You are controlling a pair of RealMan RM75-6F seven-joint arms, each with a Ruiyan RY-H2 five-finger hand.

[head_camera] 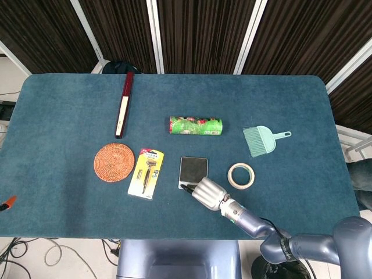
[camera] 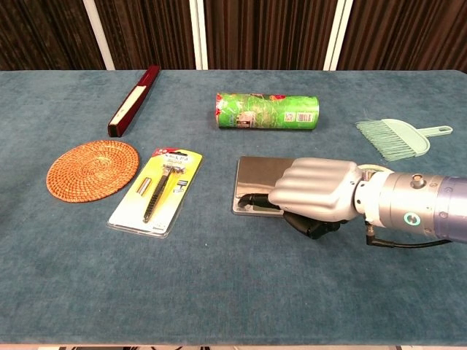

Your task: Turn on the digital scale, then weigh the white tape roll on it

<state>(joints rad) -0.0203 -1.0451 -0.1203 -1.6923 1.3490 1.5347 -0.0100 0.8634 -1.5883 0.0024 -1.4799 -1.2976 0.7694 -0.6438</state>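
The digital scale (head_camera: 193, 168) is a small shiny rectangle lying near the table's front, a little right of centre. My right hand (head_camera: 207, 193) hovers over its near edge with the fingers curled in. One dark fingertip (camera: 248, 197) reaches out and touches the scale's (camera: 263, 175) front strip. The display cannot be read. The white tape roll (head_camera: 241, 175) lies flat just right of the scale, apart from it. In the chest view my right hand (camera: 314, 191) hides almost all of the roll. Only the tip of my left hand shows, at the head view's left edge.
A green printed roll (head_camera: 196, 125) lies behind the scale. A mint brush and dustpan (head_camera: 263, 139) sits to the back right. Left of the scale are a yellow razor pack (head_camera: 146, 172), a woven coaster (head_camera: 114, 162) and a long dark red box (head_camera: 124, 104).
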